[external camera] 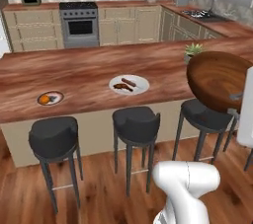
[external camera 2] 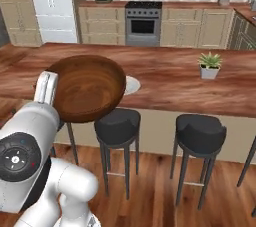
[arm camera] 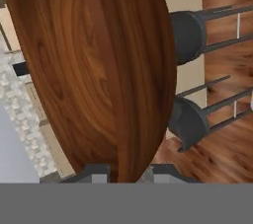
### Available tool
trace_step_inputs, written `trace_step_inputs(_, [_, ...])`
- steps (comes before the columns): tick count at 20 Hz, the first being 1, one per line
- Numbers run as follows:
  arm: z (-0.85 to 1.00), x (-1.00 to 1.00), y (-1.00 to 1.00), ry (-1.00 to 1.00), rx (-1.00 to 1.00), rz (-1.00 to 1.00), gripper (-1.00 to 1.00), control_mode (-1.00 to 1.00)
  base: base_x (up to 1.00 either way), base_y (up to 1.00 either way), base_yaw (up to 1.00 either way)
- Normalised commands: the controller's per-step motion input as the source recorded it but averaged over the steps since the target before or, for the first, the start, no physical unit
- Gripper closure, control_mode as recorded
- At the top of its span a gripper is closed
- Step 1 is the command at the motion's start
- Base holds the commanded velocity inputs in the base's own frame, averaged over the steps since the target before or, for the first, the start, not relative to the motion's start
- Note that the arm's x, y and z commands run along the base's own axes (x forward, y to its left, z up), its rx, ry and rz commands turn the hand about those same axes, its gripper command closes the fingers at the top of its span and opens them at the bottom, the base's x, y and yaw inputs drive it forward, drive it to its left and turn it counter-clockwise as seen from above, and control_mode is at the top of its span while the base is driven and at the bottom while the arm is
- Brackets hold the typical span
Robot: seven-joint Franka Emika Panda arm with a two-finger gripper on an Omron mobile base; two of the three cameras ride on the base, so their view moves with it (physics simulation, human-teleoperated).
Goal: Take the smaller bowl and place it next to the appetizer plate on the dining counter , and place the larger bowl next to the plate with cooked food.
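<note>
Hand view puts the gripper [arm camera: 129, 172] at the bottom edge, its jaws drawn narrow on the thin rim of the larger bowl [arm camera: 94, 70], one dark finger to either side of the wall. From there the dark reddish-brown wood rises up the picture, tipped on edge, with two black stools [arm camera: 190, 119] and plank floor beyond it.

Left base view shows the same bowl [external camera: 220, 79] held in the air at the right, tilted with its hollow facing the camera, off the front edge of the dining bench [external camera: 89, 77] and above a stool. On the glossy top lies the appetizer plate [external camera: 50, 98] near the front edge at the left, carrying an orange morsel, and well apart from it toward the middle sits a white plate with cooked food [external camera: 129, 84]. A potted plant [external camera: 192, 50] peeks out just behind the bowl's rim.

Right base view sees what the left cannot: the white arm [external camera 2: 30, 141] running up to the bowl [external camera 2: 87, 87], which here covers most of the white plate, and the plant [external camera 2: 210, 65] standing clear on the bench, well to the right.
</note>
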Motion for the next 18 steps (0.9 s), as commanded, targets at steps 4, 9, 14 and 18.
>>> trace_step_inputs(4, [0.00, 0.00, 0.00, 0.00, 0.00, 0.00, 1.00, 1.00, 1.00, -0.85, 0.28])
trace_step_inputs(9, [0.00, 0.00, 0.00, 0.00, 0.00, 0.00, 1.00, 1.00, 0.92, -0.82, 0.36])
trace_step_inputs(14, [0.00, 0.00, 0.00, 0.00, 0.00, 0.00, 1.00, 1.00, 0.50, -0.06, 0.29])
trace_step_inputs(18, [0.00, 0.00, 0.00, 0.00, 0.00, 0.00, 1.00, 1.00, 0.84, 0.03, 0.30])
